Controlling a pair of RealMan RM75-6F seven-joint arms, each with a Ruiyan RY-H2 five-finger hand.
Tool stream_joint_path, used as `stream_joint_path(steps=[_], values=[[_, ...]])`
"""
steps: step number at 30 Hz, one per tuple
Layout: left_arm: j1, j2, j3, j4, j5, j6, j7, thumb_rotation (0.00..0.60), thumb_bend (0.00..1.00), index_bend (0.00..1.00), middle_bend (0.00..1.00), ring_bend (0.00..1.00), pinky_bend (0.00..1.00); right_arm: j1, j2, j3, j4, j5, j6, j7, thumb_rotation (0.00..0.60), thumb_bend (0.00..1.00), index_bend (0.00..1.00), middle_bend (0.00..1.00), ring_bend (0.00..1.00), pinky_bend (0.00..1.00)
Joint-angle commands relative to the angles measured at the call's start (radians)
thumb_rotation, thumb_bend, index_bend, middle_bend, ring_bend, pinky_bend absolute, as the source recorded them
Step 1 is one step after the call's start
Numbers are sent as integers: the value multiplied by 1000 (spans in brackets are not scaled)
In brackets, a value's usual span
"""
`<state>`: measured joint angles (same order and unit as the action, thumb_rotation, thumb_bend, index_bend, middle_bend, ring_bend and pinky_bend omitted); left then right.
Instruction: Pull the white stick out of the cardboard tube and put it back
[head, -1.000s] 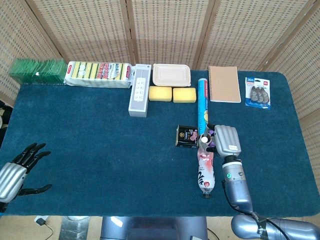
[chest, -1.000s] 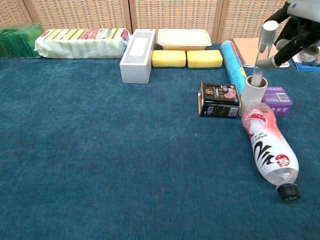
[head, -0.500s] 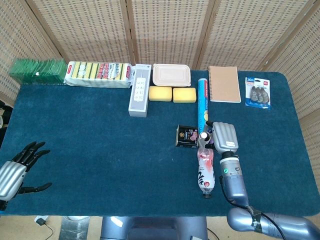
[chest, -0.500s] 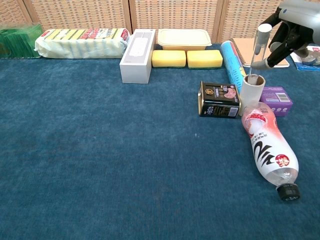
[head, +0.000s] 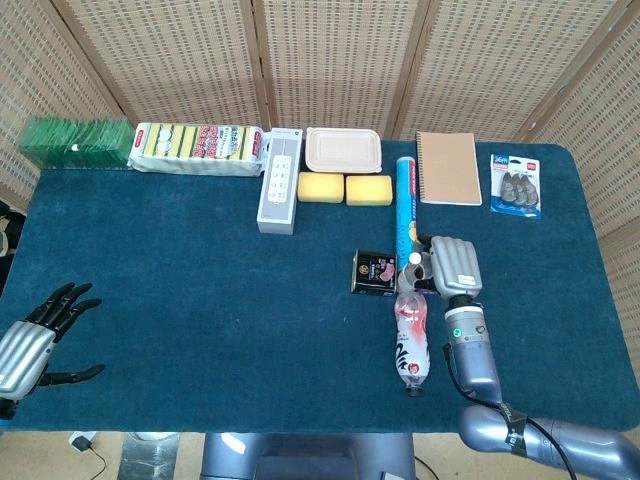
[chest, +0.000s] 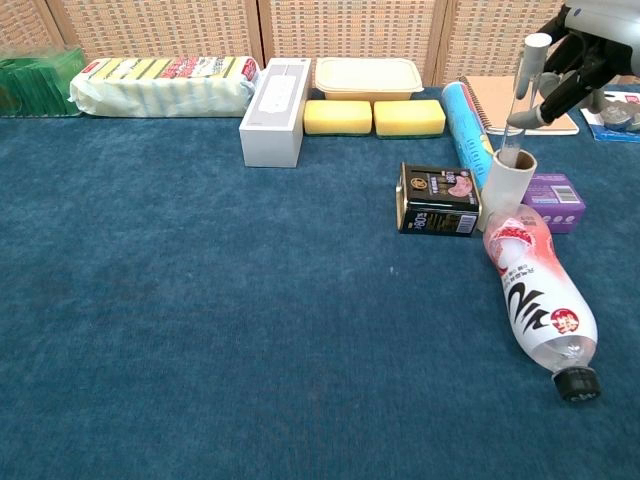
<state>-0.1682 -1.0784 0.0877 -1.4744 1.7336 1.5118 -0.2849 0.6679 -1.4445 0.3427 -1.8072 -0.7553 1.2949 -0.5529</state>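
Pinching the white stick (chest: 526, 85) upright at upper right of frame, the right hand (chest: 585, 50) keeps its lower end inside the cardboard tube (chest: 507, 183), apparently for withdrawal or reinsertion.

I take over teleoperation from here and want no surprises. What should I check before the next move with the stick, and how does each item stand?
1. Right hand holds the white stick: ok.
2. Stick's lower end at the cardboard tube mouth: ok; clear of it or just inside: cannot tell.
3. Tube upright: ok.
4. Bottle lies against the tube's base, may nudge it: not ok.
5. Left hand far away, empty: ok.
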Motion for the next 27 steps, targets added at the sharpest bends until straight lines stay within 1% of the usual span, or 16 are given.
stream_joint_path(steps=[1,7,9,10,11,16,23,27], values=[[0,0,1,0,1,0,1,463,114,160,84,31,237,-3,9,-4,-6,-3,-1,2,600,338,650,719,726,657],[5,1,2,2,11,16,-4,465,114,160,84,32,237,-20,46,-15,-39,-30,7,15,594,337,565,615,612,586],[5,2,4,3,15,19,-5,462,114,159,84,31,237,-30,62,-22,-50,-58,-8,50,551,335,517,568,567,550],[6,2,4,3,16,20,-5,462,114,160,84,32,237,-35,68,-25,-52,-68,-11,63,505,332,484,534,533,525],[6,2,5,4,19,23,-6,465,114,160,84,31,237,-39,73,-26,-54,-78,-11,74,482,331,465,513,513,513],[8,4,6,5,27,33,-11,462,114,159,84,31,237,-54,89,-40,-63,-111,-7,97,438,322,411,460,457,470],[8,7,8,7,34,39,-18,464,114,160,84,32,237,-65,94,-49,-72,-142,14,103,435,303,375,394,393,404],[7,9,10,9,40,42,-25,465,115,160,84,32,237,-83,122,-46,-106,-194,49,114,434,280,342,350,349,377]])
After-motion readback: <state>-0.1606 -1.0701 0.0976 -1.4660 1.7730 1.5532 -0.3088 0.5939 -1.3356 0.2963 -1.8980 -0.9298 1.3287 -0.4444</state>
